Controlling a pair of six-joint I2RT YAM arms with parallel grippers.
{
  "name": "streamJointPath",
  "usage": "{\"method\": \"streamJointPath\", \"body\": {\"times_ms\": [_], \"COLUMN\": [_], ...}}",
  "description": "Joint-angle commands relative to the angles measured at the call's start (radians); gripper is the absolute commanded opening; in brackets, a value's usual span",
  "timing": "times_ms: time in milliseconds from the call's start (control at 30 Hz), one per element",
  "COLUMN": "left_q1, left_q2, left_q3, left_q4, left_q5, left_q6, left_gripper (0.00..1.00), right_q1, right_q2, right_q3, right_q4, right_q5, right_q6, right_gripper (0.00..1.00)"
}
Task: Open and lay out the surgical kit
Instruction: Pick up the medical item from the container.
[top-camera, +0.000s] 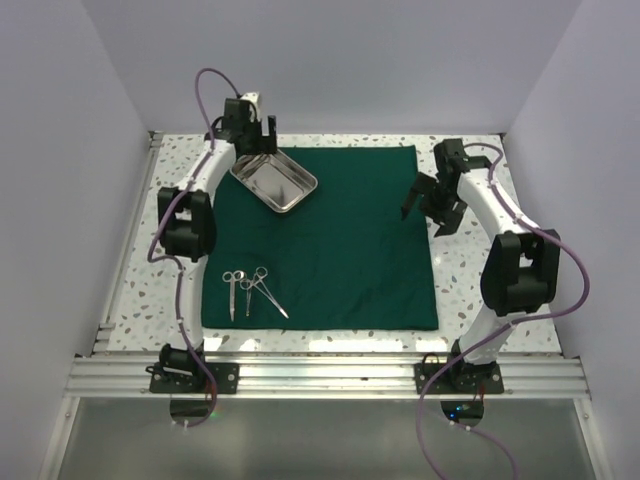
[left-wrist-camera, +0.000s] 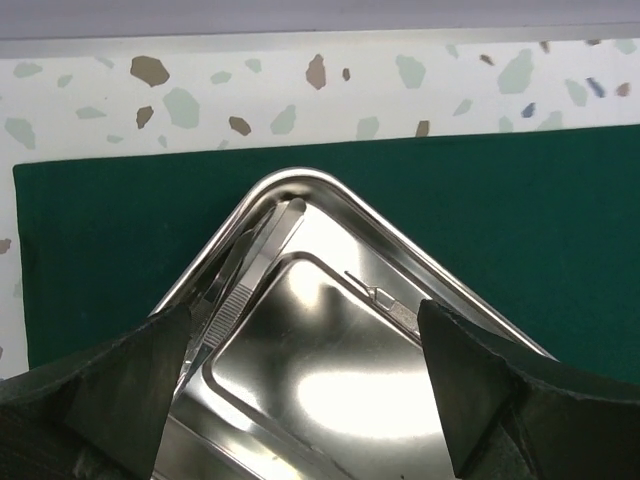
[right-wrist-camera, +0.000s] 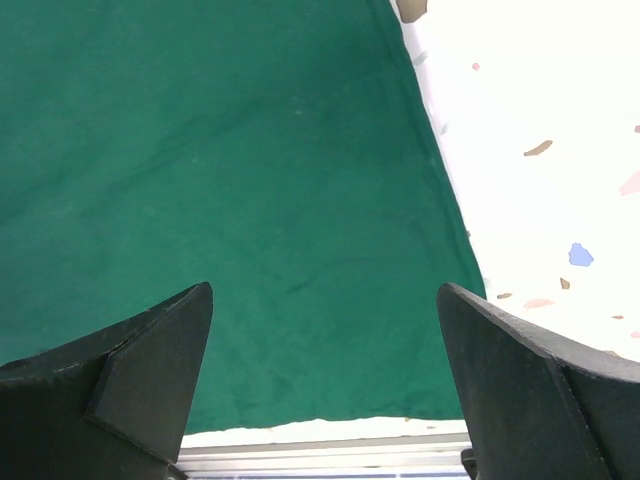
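Note:
The dark green drape (top-camera: 330, 240) lies spread flat on the table. The shiny steel tray (top-camera: 273, 179) stands on its far left corner. In the left wrist view the tray (left-wrist-camera: 330, 390) holds tweezers (left-wrist-camera: 240, 295) along its left rim and a thin instrument (left-wrist-camera: 395, 305) by its right rim. Scissors (top-camera: 231, 288) and forceps (top-camera: 268, 290) lie on the drape's near left. My left gripper (top-camera: 248, 138) is open over the tray's far end, holding nothing. My right gripper (top-camera: 425, 215) is open and empty above the drape's right edge (right-wrist-camera: 440, 200).
The speckled tabletop (top-camera: 470, 290) shows around the drape. A metal rail (top-camera: 320, 375) runs along the near edge, and white walls stand close on the left, far and right sides.

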Motion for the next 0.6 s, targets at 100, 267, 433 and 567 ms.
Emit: {"method": "streamJointPath", "body": {"times_ms": [100, 267, 433, 567], "left_q1": [-0.114, -0.13, -0.118, -0.107], "left_q2": [0.085, 0.101, 0.078, 0.016], "left_q3": [0.034, 0.03, -0.036, -0.124], "left_q4": [0.021, 0.019, 0.066, 0.148], "left_q5": [-0.236, -0.299, -0.35, -0.348], "left_q6": [0.087, 0.135, 0.184, 0.241], "left_gripper": [1.0, 1.0, 1.0, 1.0], "right_q1": [-0.001, -0.003, -0.006, -0.006], "right_q2": [-0.073, -0.099, -0.131, -0.153], "right_q3": [0.051, 0.043, 0.004, -0.035], "right_q4": [-0.07, -0.085, -0.087, -0.084], "right_q5": [-0.002, -0.001, -0.003, -0.006], "right_q6": [-0.023, -0.031, -0.038, -0.043], "right_gripper": [0.99, 0.99, 0.99, 0.99]}}
